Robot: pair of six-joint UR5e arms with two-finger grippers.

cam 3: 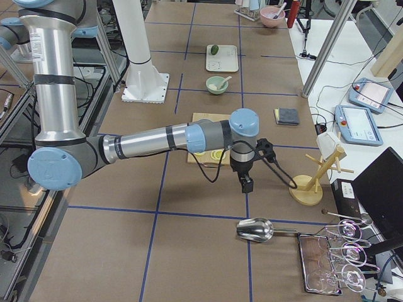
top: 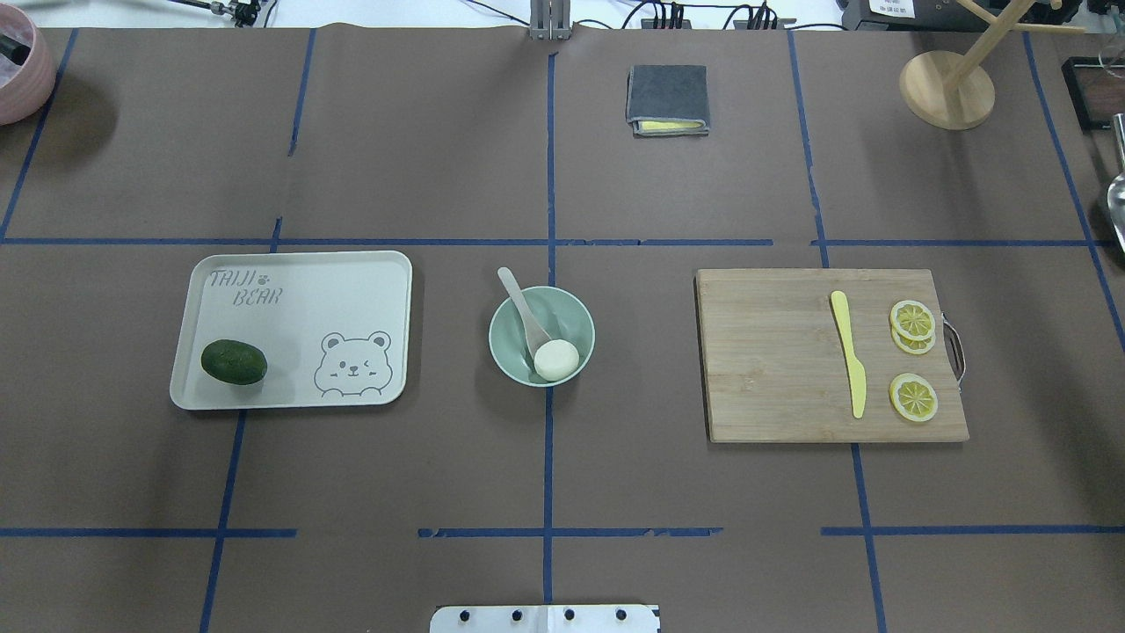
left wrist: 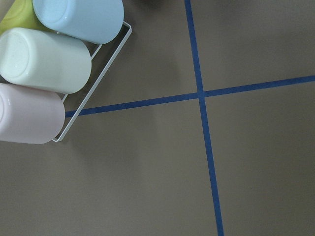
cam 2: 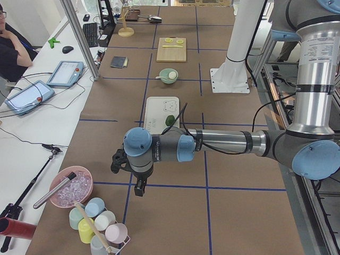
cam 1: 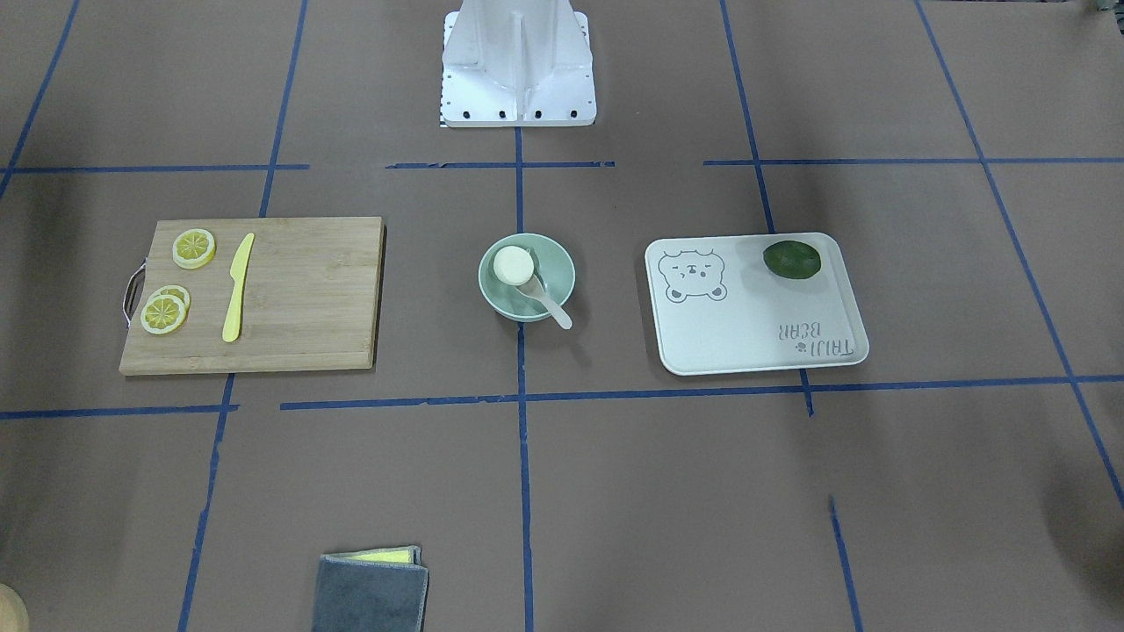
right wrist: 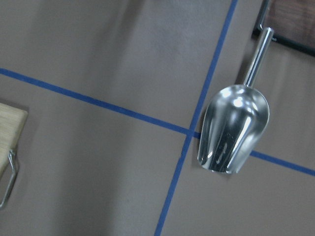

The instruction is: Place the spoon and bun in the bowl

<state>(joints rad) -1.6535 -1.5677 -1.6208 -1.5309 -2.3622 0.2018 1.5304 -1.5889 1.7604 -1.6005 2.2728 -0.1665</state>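
The pale mint-green bowl (cam 1: 562,268) stands at the table's middle; it also shows in the overhead view (top: 576,321). The white bun (cam 1: 513,264) (top: 556,360) lies inside it. The off-white spoon (cam 1: 553,309) (top: 518,303) rests in the bowl with its handle over the rim. My left gripper (cam 2: 139,188) hangs far off at the table's left end, near the cups. My right gripper (cam 3: 247,187) hangs at the right end, past the cutting board. Both show only in the side views, so I cannot tell whether they are open or shut.
A bear-print tray (top: 299,264) with a green avocado (top: 234,361) lies left of the bowl. A wooden board (top: 773,369) holds a yellow knife (top: 849,353) and lemon slices (top: 912,396). A folded grey cloth (top: 667,97), a cup rack (left wrist: 49,64) and a metal scoop (right wrist: 234,128) stand further off.
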